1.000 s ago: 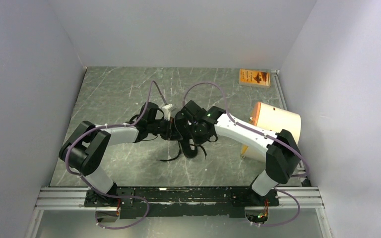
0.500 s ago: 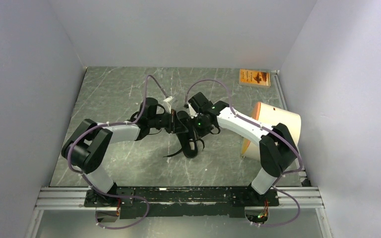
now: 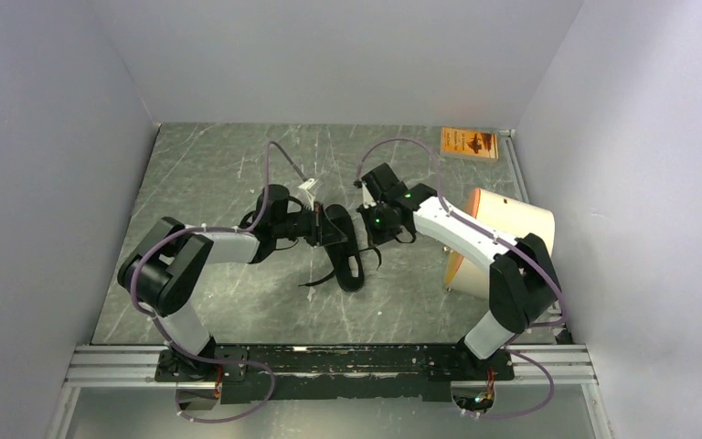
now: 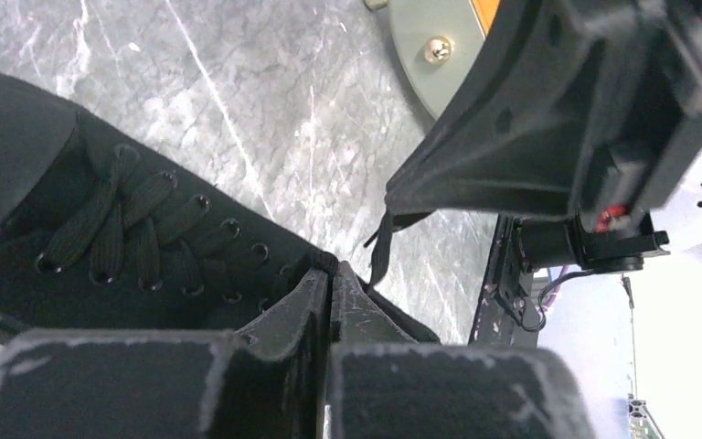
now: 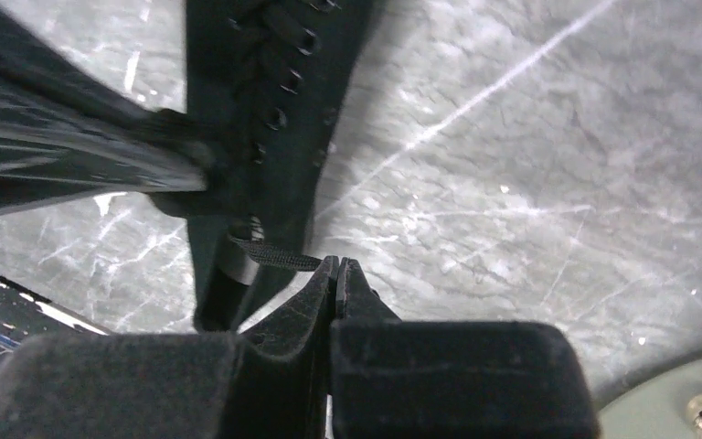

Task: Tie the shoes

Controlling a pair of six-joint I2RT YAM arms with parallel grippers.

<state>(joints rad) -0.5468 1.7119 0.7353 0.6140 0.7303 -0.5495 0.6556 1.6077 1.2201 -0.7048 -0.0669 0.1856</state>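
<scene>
The black shoe (image 3: pixel 347 254) lies on the table between both arms, heel toward the arm bases. My left gripper (image 3: pixel 327 229) is at the shoe's left side near its opening, shut on a black lace at the eyelets (image 4: pixel 331 273). My right gripper (image 3: pixel 368 219) is just right of the shoe, shut on the other thin lace (image 5: pixel 274 257), which runs taut from the shoe (image 5: pixel 265 110) to its tips (image 5: pixel 336 265). In the left wrist view the laced eyelets (image 4: pixel 146 238) show. A loose lace end (image 3: pixel 315 282) trails left of the heel.
A cream-and-orange curved cylinder (image 3: pixel 505 240) stands at the right, close behind my right arm. A small orange box (image 3: pixel 469 143) lies at the back right corner. White walls close in the table on three sides.
My right gripper has pulled back and right, off the shoe, drawing its lace out. My left gripper has shifted slightly toward the back and stays at the shoe.
</scene>
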